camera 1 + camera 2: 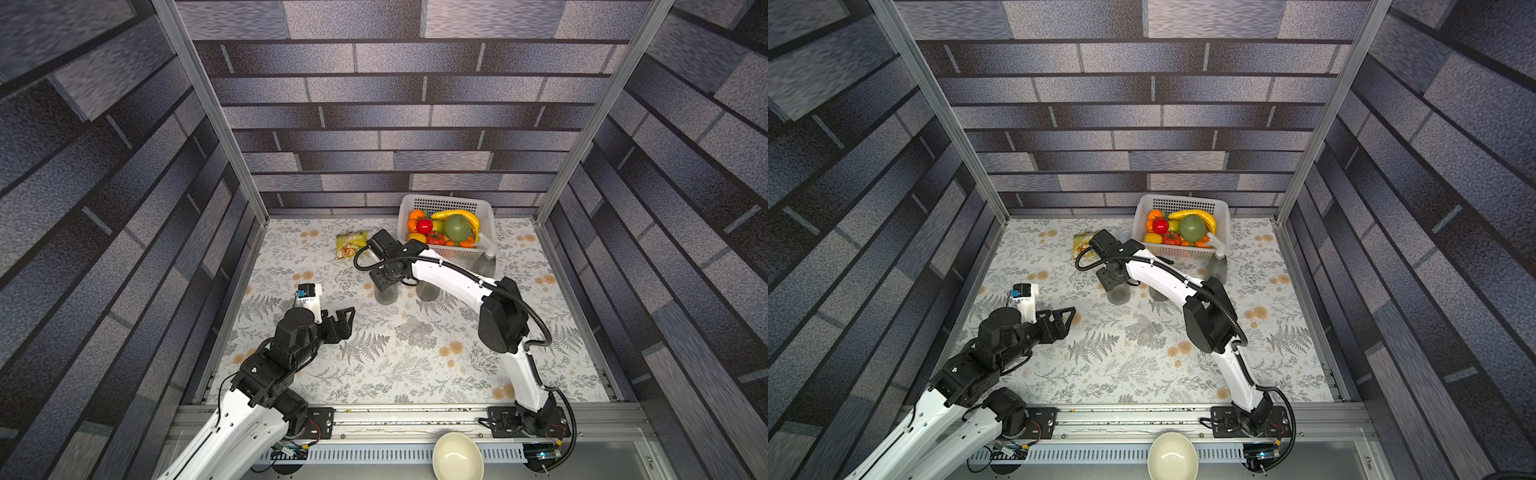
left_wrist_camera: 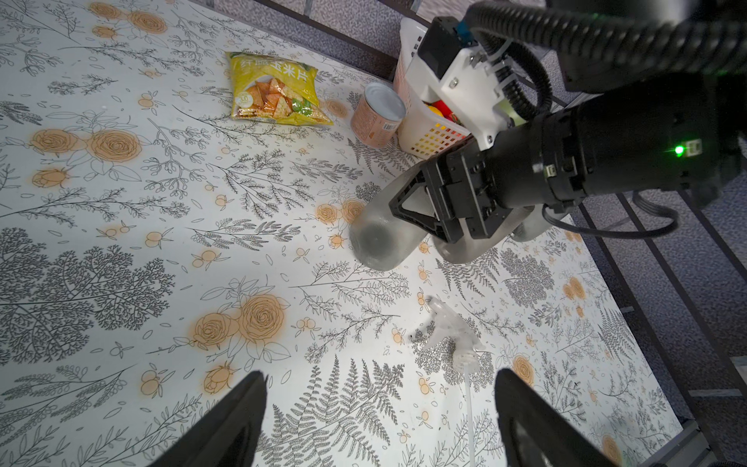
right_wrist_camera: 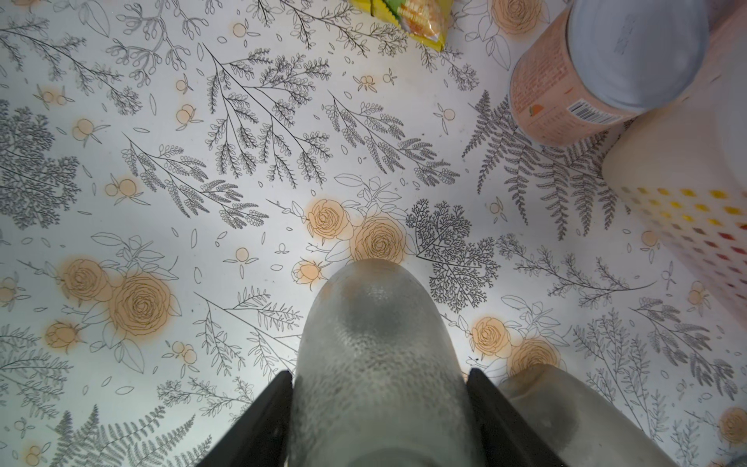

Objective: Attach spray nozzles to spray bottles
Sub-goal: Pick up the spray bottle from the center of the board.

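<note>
Right pincer (image 3: 380,372): you are holding it part open around one spray bottle (image 3: 376,343), low centre of the right wrist view, with a finger beside each flank. The likely purpose is to steady the bottle on the counter (image 3: 202,202) so a head can be screwed onto its neck. A second bottle (image 3: 566,408) is standing just beside it, lower right.

A third bottle (image 1: 485,266), right of centre in a top view and beside the fruit basket (image 1: 444,203), is already wearing a whitish nozzle (image 1: 487,248).

Left pincer (image 2: 380,374): you are holding it wide and empty. A clear spray nozzle (image 2: 452,331) is lying on its side just ahead of it, probably your next pick.

Writing: the yellow snack bag (image 2: 275,93), upper middle of the left wrist view, is showing "玉米片". The pinkish can (image 2: 378,115) is showing a barcode, and its print is too small to read.
</note>
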Tool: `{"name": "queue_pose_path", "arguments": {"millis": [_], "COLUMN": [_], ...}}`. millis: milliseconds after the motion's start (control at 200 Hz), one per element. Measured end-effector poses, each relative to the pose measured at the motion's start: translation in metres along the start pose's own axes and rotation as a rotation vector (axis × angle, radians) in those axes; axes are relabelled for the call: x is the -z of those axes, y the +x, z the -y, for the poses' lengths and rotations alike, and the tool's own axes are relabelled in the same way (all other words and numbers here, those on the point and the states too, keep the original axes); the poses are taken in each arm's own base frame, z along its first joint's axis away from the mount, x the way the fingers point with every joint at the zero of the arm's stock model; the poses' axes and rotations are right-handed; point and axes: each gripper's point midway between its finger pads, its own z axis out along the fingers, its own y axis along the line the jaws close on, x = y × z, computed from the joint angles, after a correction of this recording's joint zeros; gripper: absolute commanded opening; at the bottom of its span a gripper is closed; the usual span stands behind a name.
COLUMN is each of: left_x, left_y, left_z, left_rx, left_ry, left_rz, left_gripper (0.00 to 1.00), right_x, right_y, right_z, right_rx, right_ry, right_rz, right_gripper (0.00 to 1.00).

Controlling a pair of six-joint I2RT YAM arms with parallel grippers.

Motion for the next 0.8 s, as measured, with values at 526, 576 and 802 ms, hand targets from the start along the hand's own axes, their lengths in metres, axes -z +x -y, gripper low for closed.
{"name": "queue_pose_path", "arguments": {"millis": [526,576,802], "left_x": [0.0,0.0,0.0], "left_y": [-0.007,-0.01,-0.024], "left_z": [-0.003,-0.003,0.003], "left_rx": [-0.019,-0.021,-0.067], "left_ry": [-0.016,-0.015,0.001], "left_rz": [0.036,0.047,0.103], "left_gripper": [1.0,1.0,0.99], "right_x": [0.049,0.065,0.133], "right_y": [-0.01,-0.015,-0.027], "right_z": [0.0,0.001,0.003], "right_rx": [-0.016,-0.021,-0.056], "right_ry": [-0.043,-0.051,-0.099], "right_rz": [0.112,0.147,0.269], "right_gripper": [0.58,0.58,0.58]}}
